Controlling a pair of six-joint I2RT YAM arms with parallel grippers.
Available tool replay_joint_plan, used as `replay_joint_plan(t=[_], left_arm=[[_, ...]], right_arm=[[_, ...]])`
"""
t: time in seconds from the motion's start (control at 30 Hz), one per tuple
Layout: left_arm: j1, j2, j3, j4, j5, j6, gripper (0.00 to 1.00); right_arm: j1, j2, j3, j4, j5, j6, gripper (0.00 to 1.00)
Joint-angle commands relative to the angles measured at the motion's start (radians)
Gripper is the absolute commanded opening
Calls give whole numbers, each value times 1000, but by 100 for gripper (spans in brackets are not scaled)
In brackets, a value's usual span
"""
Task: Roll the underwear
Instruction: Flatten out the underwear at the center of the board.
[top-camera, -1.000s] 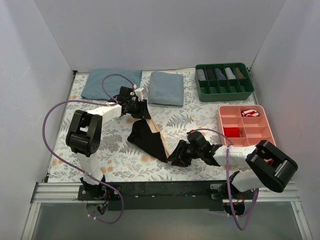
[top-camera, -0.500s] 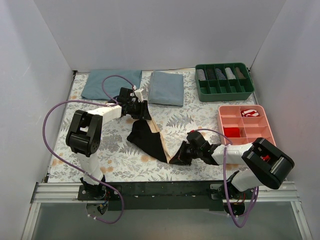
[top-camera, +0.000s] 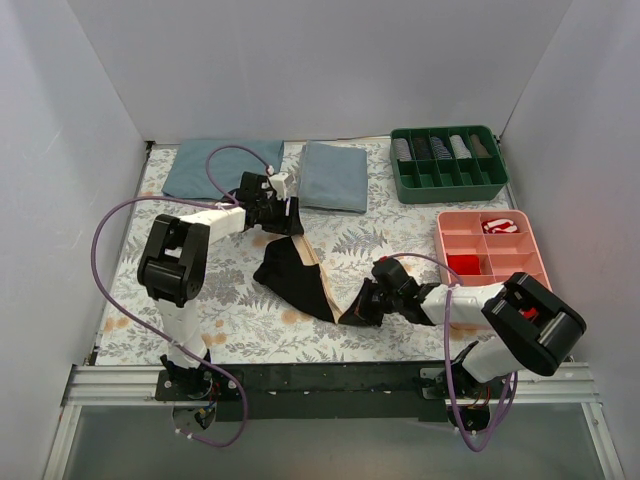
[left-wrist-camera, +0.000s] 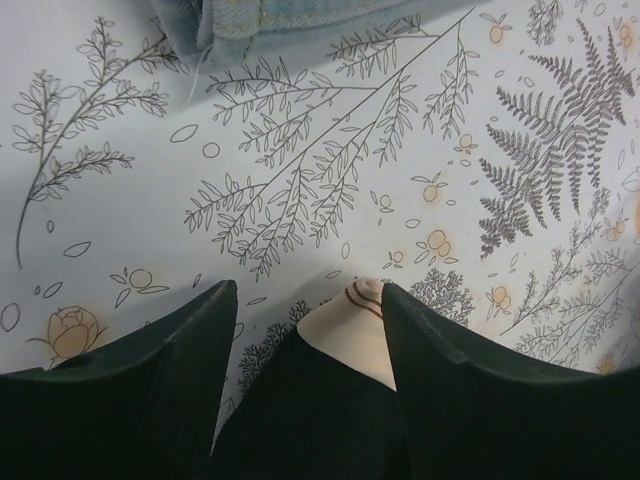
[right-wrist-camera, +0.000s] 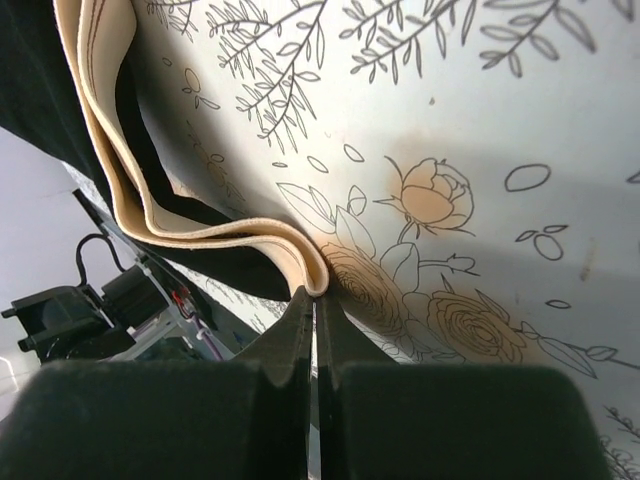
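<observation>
The underwear (top-camera: 295, 280), black with a beige waistband, lies stretched diagonally across the middle of the floral mat. My left gripper (top-camera: 288, 218) is at its far corner. In the left wrist view that gripper (left-wrist-camera: 305, 300) stands open, with the beige waistband corner (left-wrist-camera: 355, 320) between the fingers and against the right one. My right gripper (top-camera: 362, 305) is at the near right end, where the black fabric rises off the mat. In the right wrist view it (right-wrist-camera: 315, 300) is pinched shut at the folded waistband (right-wrist-camera: 200, 235), whose bend sits at the fingertips.
Two blue-grey folded cloths (top-camera: 222, 165) (top-camera: 335, 175) lie at the back of the mat. A green tray (top-camera: 449, 185) of rolled items stands at the back right. A pink tray (top-camera: 510, 265) with red rolls (top-camera: 462, 264) is just behind my right arm.
My left gripper has shifted slightly right and toward the back at the underwear's far corner. My right gripper has closed at the fabric end, barely moving.
</observation>
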Motion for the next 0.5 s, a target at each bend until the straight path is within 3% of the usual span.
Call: replay_joint_plan(t=[0.0, 0.23, 0.37, 0.47], left_arm=[[5, 39, 21, 8, 71, 52, 56], [5, 16, -44, 19, 125, 32, 29], [7, -28, -66, 13, 158, -3, 0], [8, -83, -83, -6, 171, -55, 0]], right_arm=[[-12, 12, 26, -118, 71, -58, 1], [-27, -18, 38, -181, 112, -85, 1], [-32, -46, 81, -270, 173, -137, 1], [-32, -84, 150, -353, 244, -217, 1]])
